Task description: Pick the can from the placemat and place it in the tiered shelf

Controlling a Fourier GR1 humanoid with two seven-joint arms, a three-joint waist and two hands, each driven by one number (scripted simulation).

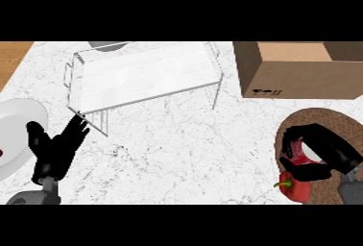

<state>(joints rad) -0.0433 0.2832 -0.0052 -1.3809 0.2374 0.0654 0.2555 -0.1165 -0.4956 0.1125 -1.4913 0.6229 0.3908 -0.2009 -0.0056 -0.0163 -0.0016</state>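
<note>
Nearest you, by the counter's (184, 149) front edge on the right, a red pepper (296, 187) sits at the rim of the round brown placemat (333, 120). Just behind it your right hand (330, 146) has its fingers (291, 141) curled round the can (306, 153). Only a red body and a pale end show between the thumb and fingers, over the placemat. Your left hand (53, 149) rests open, fingers up, at the front left beside the white plate (18, 125). Farther back, the white tiered shelf (149, 72) stands left of centre, well apart from the can. A cardboard box (297, 72) fills the rear right corner.
</note>
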